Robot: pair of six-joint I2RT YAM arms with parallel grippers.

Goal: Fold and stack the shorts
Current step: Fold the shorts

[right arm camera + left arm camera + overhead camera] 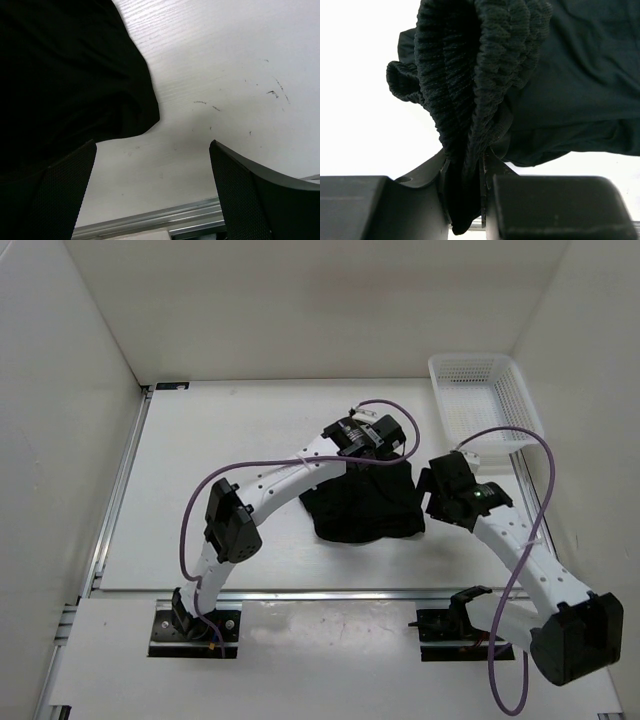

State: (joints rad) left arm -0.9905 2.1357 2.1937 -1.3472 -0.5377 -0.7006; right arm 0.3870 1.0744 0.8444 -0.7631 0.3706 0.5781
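Observation:
The black shorts (pixel 365 502) lie bunched near the middle of the white table. My left gripper (pixel 372 455) sits at their far edge, shut on the ribbed waistband (pixel 470 90), which runs up from between its jaws; the rest of the shorts (pixel 580 85) hang to the right. My right gripper (pixel 432 498) hovers just right of the shorts, open, with only bare table between its fingers (pixel 250 195). In the right wrist view the shorts (pixel 65 75) fill the upper left, beside the left finger.
A white mesh basket (pixel 485 400) stands at the far right corner. A metal rail (pixel 300 592) runs along the table's near edge, and another rail (pixel 120 480) along the left side. White walls close in the table on three sides.

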